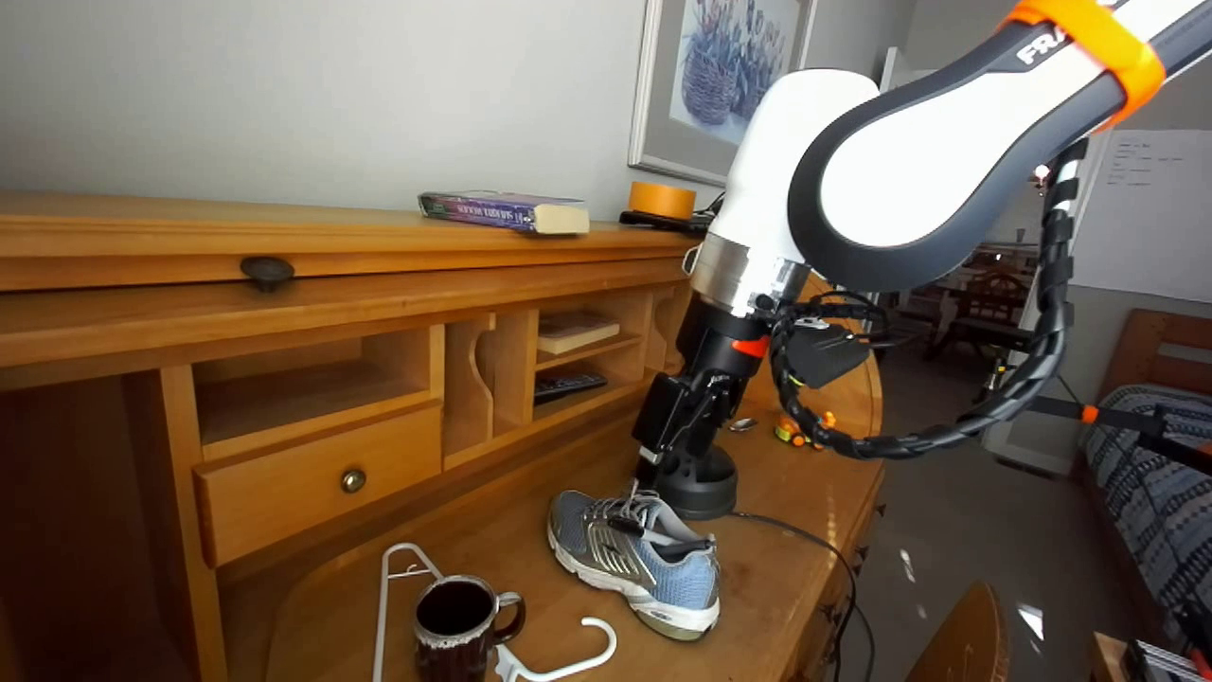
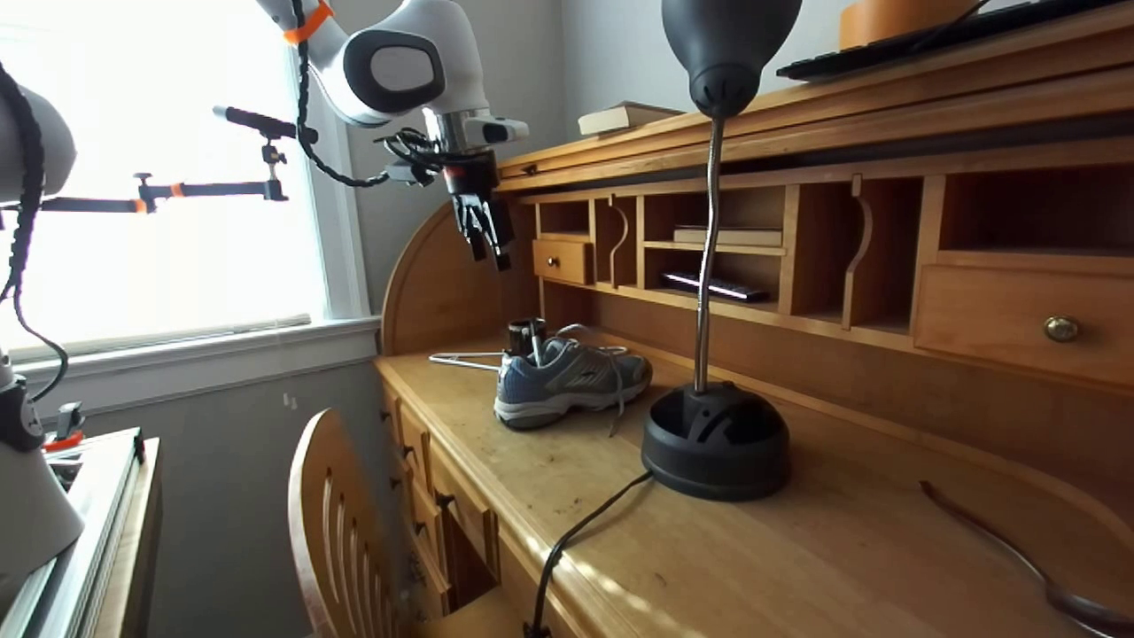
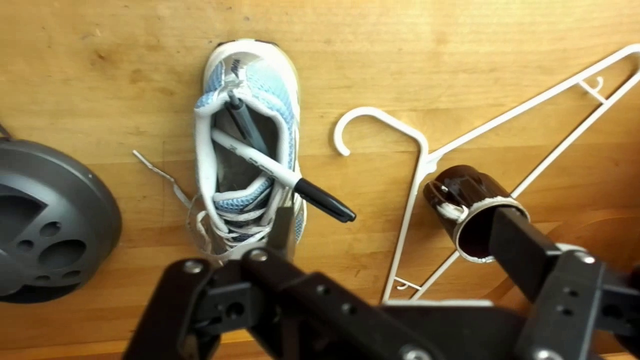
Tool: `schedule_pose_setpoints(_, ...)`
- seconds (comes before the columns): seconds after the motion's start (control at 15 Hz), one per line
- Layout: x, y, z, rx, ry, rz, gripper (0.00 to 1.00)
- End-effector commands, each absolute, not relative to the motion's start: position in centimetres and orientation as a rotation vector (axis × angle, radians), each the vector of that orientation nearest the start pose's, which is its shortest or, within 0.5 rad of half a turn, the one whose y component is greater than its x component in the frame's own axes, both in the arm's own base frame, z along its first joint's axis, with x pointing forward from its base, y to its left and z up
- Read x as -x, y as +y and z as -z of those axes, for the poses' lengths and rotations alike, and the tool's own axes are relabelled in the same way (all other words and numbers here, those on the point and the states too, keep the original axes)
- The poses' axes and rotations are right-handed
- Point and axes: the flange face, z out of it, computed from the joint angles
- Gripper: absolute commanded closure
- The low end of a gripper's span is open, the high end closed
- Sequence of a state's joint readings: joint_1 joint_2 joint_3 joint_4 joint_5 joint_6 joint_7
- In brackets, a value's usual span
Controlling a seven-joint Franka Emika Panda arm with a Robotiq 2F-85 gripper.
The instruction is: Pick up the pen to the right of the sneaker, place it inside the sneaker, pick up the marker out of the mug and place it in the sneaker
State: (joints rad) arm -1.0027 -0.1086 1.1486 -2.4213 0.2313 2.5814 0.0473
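Gripper (image 3: 395, 217) wide above desk (image 2: 833, 532), marker (image 3: 280, 173) in sneaker (image 1: 606, 554), “FRA” on arm (image 1: 909, 185).

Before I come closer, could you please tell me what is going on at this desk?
A robot arm is at work over the desk. Its gripper hangs open above it, holding nothing. The grey pen and the white marker are both in the sneaker, the marker slanting across the opening with its black cap jutting out over the side. No marker shows in the mug. So the job looks done, though I cannot be sure.
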Motion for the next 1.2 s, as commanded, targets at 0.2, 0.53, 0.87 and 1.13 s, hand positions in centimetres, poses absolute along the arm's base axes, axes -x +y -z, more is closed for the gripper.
schedule_pose_setpoints(0.2,-47.1,6.5,-38.5,3.207,0.227,0.282,0.0)
schedule_pose_setpoints(0.53,-46.4,6.6,-39.9,3.159,0.208,0.363,0.0)
schedule_pose_setpoints(0.87,-46.7,6.6,-39.3,3.103,0.047,0.415,0.0)
schedule_pose_setpoints(1.13,-48.2,5.8,-37.1,3.11,-0.05,0.392,0.0)
